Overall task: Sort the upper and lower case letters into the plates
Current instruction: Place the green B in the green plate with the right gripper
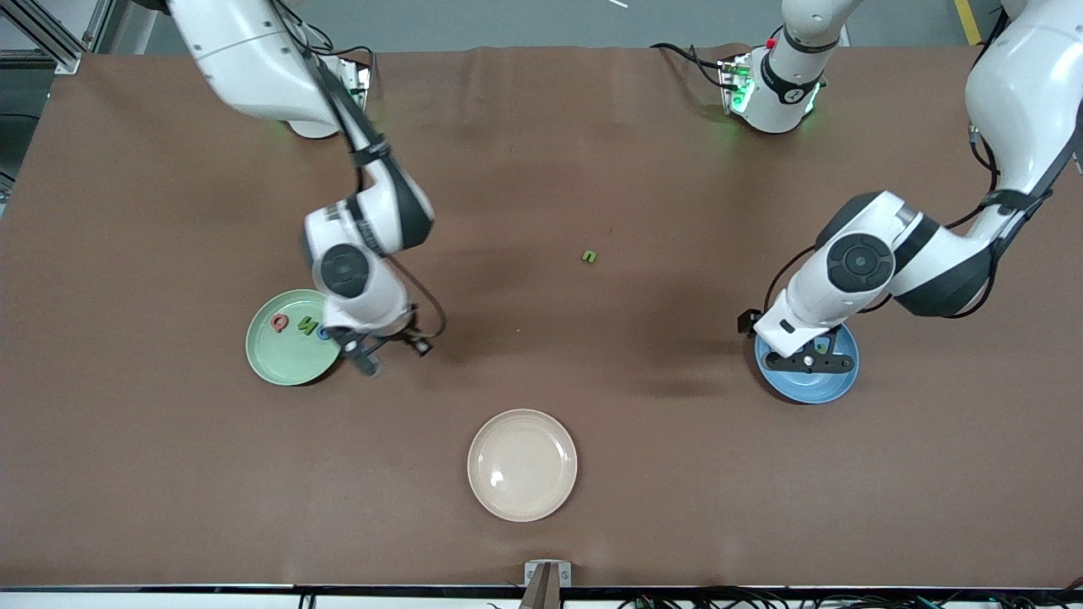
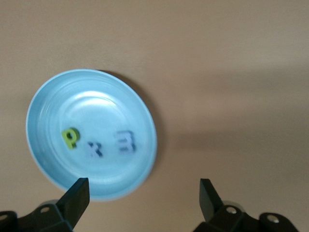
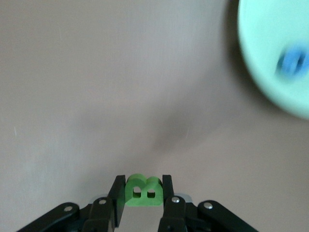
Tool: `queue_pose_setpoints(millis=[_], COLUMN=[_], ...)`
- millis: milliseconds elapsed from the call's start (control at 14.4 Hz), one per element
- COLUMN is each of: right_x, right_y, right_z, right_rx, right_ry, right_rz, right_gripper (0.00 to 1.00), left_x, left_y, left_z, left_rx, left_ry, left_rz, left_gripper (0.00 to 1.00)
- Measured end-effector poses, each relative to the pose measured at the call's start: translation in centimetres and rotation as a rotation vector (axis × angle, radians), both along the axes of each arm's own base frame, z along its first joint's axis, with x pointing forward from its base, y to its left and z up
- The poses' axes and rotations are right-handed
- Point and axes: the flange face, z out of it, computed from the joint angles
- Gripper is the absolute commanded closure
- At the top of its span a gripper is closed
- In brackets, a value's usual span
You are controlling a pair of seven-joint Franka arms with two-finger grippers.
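your right claw [image 3: 140,193] grips a green foam letter b [image 3: 141,190] beside the round mint plate [image 1: 288,359]; releasing early drops it on the brown bench [image 1: 541,169]. left claw [image 2: 141,193] gapes over the round blue plate [image 2: 48,101].

The brown-covered table [image 1: 592,152] carried a pale mint green plate [image 1: 283,359], a medium blue plate [image 1: 812,385], a cream-beige plate [image 1: 522,464] and a small green letter [image 1: 589,256].
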Motion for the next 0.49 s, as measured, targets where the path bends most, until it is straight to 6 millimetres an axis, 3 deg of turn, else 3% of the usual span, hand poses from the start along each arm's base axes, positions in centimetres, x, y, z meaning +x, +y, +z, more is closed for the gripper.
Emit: queue_pose_setpoints(millis=[208,347,486], right_x=[2.8,3.6,3.9], right_y=[-8.9,-13.6,-17.0], right_z=[0.2,0.1,-0.1], right_rx=[0.007,0.011,0.013], right_ry=[-0.004,-0.003,0.001], right_rz=[0.134,0.206,0.247], right_gripper=[0.99,0.99,0.99], left_x=[-1.5,-3.1,-5.6], left_y=[-4.0,-7.9,-13.1], left_z=[4.0,4.4,4.2], left_rx=[-0.058,-0.062,-0.05], left_ry=[0.01,0.009,0.006], left_rz=[0.092,0.171,0.233], left_gripper=[0.0,0.0,0.0])
